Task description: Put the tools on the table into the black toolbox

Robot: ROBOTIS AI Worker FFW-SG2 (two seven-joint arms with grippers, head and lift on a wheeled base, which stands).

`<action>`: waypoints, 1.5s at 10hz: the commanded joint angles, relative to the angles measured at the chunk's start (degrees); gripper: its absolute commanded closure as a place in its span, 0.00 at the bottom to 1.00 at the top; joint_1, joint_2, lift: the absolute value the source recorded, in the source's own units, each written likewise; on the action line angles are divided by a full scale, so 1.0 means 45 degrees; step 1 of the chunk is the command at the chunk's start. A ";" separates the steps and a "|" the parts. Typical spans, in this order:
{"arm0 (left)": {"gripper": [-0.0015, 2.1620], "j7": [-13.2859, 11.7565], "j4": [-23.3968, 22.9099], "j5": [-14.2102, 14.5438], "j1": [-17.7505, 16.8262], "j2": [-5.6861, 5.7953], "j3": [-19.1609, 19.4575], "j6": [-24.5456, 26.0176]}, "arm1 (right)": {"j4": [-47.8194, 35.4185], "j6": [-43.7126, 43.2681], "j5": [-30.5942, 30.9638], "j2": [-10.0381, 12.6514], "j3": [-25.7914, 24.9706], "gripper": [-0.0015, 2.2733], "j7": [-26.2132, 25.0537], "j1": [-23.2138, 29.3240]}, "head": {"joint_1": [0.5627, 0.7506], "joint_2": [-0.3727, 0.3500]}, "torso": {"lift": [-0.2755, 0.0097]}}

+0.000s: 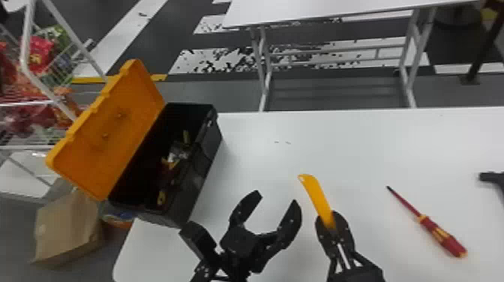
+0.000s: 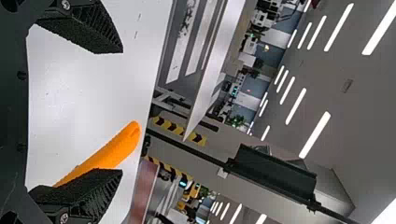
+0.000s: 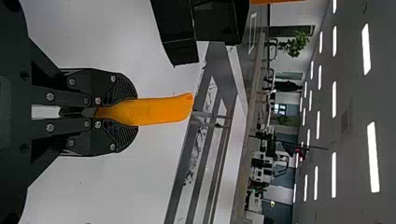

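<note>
My right gripper (image 1: 332,221) is shut on an orange-yellow handled tool (image 1: 315,191), whose handle sticks out ahead of the fingers. In the right wrist view the handle (image 3: 163,108) projects from between the fingertips of that gripper (image 3: 135,112). Just left of it, my left gripper (image 1: 275,198) stands open with nothing held; in its wrist view the gripper (image 2: 122,112) shows the orange handle (image 2: 112,148) beyond one finger. The black toolbox (image 1: 204,159) stands at the table's left, lid open, with some tools inside. A red screwdriver (image 1: 437,230) lies on the right of the table.
A dark tool (image 1: 491,177) lies at the table's (image 1: 360,142) right edge. The toolbox's orange lid (image 1: 112,131) leans out to the left. Beyond it stand a wire rack (image 1: 48,90) and a cardboard box (image 1: 67,228). Another white table (image 1: 318,11) stands ahead.
</note>
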 commanded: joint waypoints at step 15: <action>0.09 -0.1554 -0.0705 0.4983 -0.1920 -0.0025 0.1327 0.8756 | 0.0156 -0.0148 -0.0020 -0.0083 0.0601 0.98 0.0156 -0.0213 | 0.70 0.84 | 0.70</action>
